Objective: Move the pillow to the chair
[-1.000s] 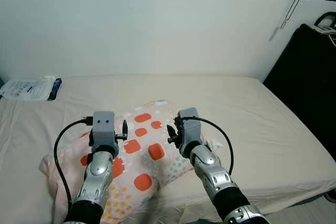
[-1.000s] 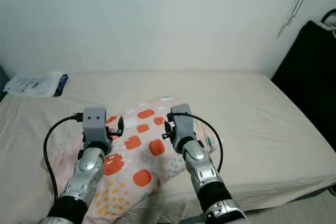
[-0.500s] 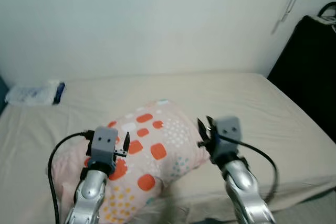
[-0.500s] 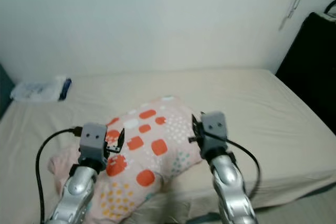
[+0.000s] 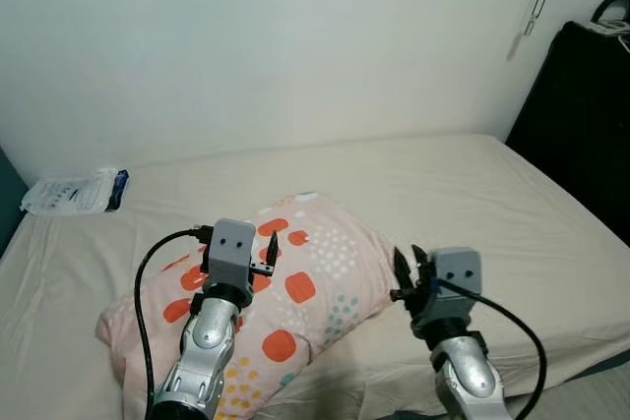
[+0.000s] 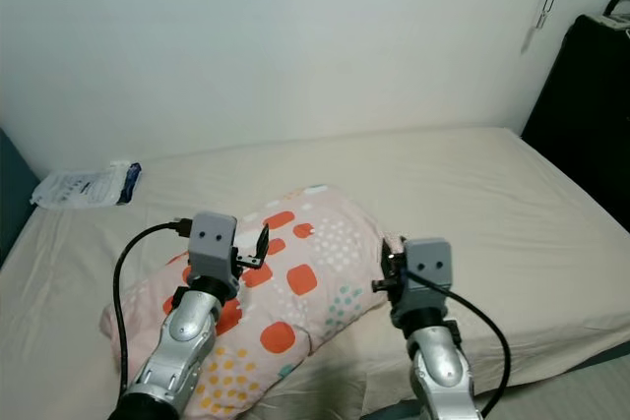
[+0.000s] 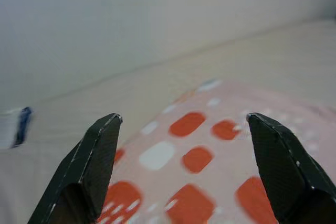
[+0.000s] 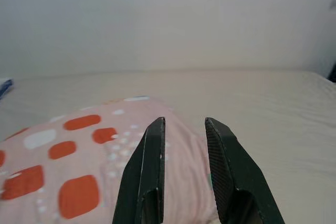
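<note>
A pink pillow (image 5: 320,287) with orange squares and coloured dots lies on the beige bed (image 5: 472,184), near its front edge. My left gripper (image 5: 268,249) hovers over the pillow's upper left part, and in the left wrist view the left gripper (image 7: 184,116) stands open wide with nothing between its fingers. My right gripper (image 5: 406,263) is beside the pillow's right end. In the right wrist view the right gripper (image 8: 184,120) shows a narrow gap between its fingers, nothing in it, the pillow (image 8: 94,166) just beyond.
A white packet (image 5: 69,192) lies at the bed's far left, against the wall. A tall black object (image 5: 591,115) stands to the right of the bed. A blind cord (image 5: 537,7) hangs at the upper right. Bare sheet stretches behind and right of the pillow.
The camera has shifted. My right gripper has come off the pillow's top and moved to its right end. My left gripper has moved further in over the pillow.
</note>
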Controlling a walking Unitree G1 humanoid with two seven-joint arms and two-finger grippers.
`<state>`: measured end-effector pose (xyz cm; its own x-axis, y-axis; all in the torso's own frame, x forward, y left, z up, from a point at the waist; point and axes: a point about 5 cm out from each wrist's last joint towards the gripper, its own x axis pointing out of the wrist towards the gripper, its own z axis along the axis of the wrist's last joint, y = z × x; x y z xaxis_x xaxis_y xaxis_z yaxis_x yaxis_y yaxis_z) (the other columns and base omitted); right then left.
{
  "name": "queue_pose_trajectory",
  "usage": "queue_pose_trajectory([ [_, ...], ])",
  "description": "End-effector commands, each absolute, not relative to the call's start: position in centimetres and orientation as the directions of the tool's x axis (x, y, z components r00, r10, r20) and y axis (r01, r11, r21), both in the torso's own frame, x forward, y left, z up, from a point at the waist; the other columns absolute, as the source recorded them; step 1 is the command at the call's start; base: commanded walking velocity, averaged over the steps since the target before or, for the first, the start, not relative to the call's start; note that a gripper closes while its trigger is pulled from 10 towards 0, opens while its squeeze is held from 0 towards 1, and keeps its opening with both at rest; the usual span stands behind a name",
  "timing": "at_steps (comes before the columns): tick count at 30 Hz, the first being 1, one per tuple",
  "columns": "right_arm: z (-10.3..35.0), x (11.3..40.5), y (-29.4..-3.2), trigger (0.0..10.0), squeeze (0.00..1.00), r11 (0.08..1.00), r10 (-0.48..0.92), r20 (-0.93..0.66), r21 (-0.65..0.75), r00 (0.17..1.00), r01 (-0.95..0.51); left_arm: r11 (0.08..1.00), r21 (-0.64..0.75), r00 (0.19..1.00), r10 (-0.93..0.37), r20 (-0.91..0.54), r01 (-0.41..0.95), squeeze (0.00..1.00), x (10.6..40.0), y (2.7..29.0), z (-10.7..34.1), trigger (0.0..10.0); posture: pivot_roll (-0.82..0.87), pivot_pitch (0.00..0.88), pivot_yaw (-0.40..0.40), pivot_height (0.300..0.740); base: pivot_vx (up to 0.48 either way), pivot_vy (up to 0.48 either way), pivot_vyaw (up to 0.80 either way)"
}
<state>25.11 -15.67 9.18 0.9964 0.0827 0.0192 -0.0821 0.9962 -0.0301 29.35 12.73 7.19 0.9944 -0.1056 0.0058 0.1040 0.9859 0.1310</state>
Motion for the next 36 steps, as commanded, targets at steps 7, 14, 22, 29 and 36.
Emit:
queue_pose_trajectory([
  [7, 9.4, 27.0, -14.4, 10.0, 0.00, 0.985, 0.168, -0.009, -0.030, 0.986, -0.168, 0.969, 0.244, 0.995, 0.056, -0.082, -0.034, 0.00, 29.3, 17.2, 5.6, 10.0, 0.04, 0.000, -0.045, 0.740, 0.000, 0.000, 0.00],
  [14, 10.0, 29.2, -12.1, 10.0, 0.00, 0.951, 0.308, -0.016, -0.034, 0.951, -0.309, 0.970, 0.214, 0.988, 0.136, -0.073, -0.118, 0.00, 27.8, 18.8, 5.1, 10.0, 0.09, 0.000, -0.119, 0.740, 0.000, 0.000, 0.00],
  [22, 9.8, 29.7, -12.0, 10.0, 0.00, 0.944, 0.324, -0.037, -0.043, 0.945, -0.326, 0.976, 0.182, 0.991, 0.125, -0.042, -0.116, 0.00, 27.0, 18.3, 5.0, 10.0, 0.10, 0.000, -0.136, 0.740, 0.000, 0.000, 0.00],
  [29, 9.5, 28.6, -14.1, 10.0, 0.00, 0.975, 0.222, -0.029, -0.027, 0.975, -0.223, 0.990, 0.135, 0.998, 0.040, 0.039, -0.045, 0.00, 26.5, 17.7, 6.0, 10.0, 0.07, 0.000, -0.094, 0.740, 0.000, 0.000, 0.00],
  [36, 8.7, 26.6, -15.1, 10.0, 0.00, 0.983, 0.179, -0.045, -0.018, 0.983, -0.180, 0.990, 0.142, 1.000, -0.022, 0.014, 0.020, 0.00, 25.0, 17.4, 5.8, 10.0, 0.05, 0.000, -0.061, 0.740, 0.000, 0.000, 0.00],
])
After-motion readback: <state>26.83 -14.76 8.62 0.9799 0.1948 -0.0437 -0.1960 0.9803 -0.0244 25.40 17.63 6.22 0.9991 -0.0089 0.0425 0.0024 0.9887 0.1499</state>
